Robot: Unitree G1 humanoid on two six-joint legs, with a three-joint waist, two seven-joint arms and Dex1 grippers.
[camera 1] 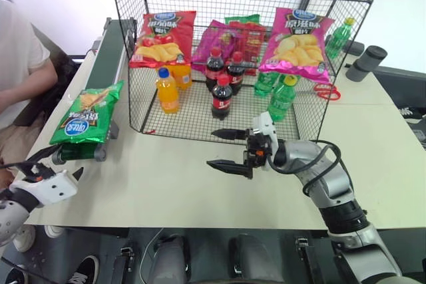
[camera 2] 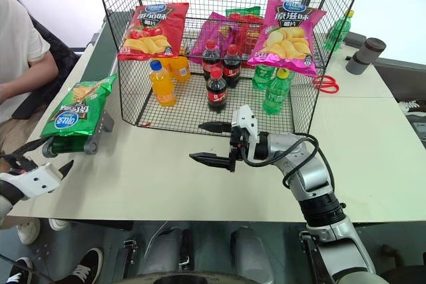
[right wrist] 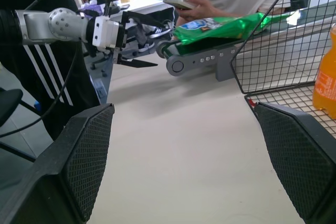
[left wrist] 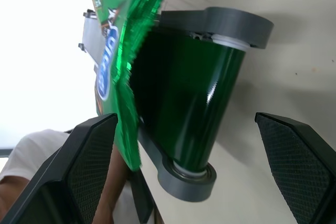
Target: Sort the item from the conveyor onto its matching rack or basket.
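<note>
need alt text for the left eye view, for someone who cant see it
A green chip bag lies at the near end of a conveyor, beside a black wire rack holding chips and bottles. The left claw and right claw hover open, empty.

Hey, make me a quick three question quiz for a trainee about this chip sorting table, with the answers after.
1. True or false: the glossy green potato-chip bag lies at the roller end of the dark green conveyor belt.
2. The right gripper has its jaws: A) open, holding nothing; B) shut on a cola bottle.
3. Fill in: the red and pink chip bags hang inside the black wire ____.

Key:
1. True
2. A
3. rack
</note>
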